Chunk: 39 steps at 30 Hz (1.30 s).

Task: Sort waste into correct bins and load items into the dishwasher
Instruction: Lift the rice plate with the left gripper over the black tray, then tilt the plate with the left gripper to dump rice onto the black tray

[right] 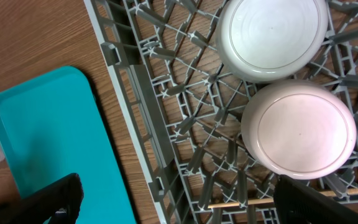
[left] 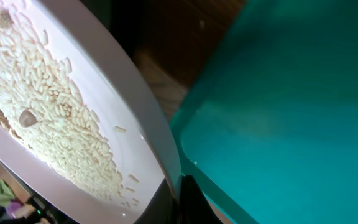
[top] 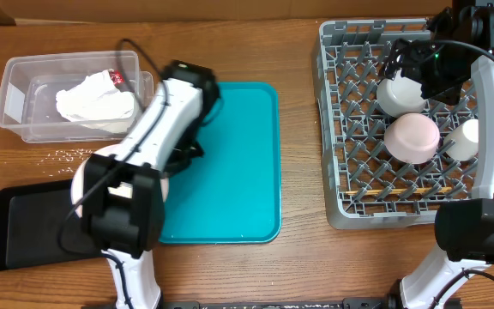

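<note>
Mo: Plate [left: 129, 118] sits right up against our left wrist camera. It's tilted, and its rim runs down to the left gripper [top: 123, 206], which is clamped on that rim. Two dark fingers show at the bottom edge.

Kit: What's on it?

Mo: Rice grains [left: 42, 93] thick across the face, plus a few brown crumbs [left: 27, 117].

Kit: Where do we see it from overhead?

Mo: Mostly hidden under the left arm. Pinkish slivers poke out between the black tray [top: 24, 232], near left, and the teal tray [top: 238, 163] in the middle.

Kit: Bins?

Mo: Clear tub [top: 15, 94] is far left, with the crumpled napkin [top: 93, 103] inside and the red scrap [top: 116, 78] at the napkin's far right. We also see loose grains [top: 67, 154] on the worktop [top: 256, 34] between the tub and the black tray.

Kit: Right side?

Mo: Right gripper [right: 176, 186] hangs over the far part of the rack [top: 333, 129], jaws spread wide, nothing between them. In the rack, the white bowl [top: 399, 94] and the pinkish bowl [top: 412, 137] are both upside down, just beside each other. White cup [top: 463, 142] is right of the pinkish bowl. Chopsticks [top: 393, 190] lie across the lattice on the near side.
</note>
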Each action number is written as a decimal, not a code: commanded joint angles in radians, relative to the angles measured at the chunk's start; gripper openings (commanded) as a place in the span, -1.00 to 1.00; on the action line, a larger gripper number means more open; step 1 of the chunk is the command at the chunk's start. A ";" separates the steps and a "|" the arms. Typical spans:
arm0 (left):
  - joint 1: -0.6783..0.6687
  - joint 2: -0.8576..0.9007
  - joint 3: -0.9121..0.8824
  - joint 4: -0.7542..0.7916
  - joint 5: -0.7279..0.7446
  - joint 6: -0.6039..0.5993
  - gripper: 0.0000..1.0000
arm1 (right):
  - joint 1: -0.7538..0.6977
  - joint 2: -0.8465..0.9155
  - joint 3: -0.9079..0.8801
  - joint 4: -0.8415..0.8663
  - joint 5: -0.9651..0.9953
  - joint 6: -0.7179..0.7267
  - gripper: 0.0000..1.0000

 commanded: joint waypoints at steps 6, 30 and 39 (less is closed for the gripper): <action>0.277 -0.142 0.024 -0.006 0.044 0.068 -0.92 | -0.002 -0.032 0.021 0.005 -0.004 0.004 1.00; 0.747 -0.236 0.022 0.188 0.517 0.417 -0.91 | -0.002 -0.032 0.021 0.005 -0.004 0.004 0.99; 0.824 -0.235 0.021 0.193 0.654 0.488 -0.92 | -0.002 -0.032 0.021 0.005 -0.004 0.004 1.00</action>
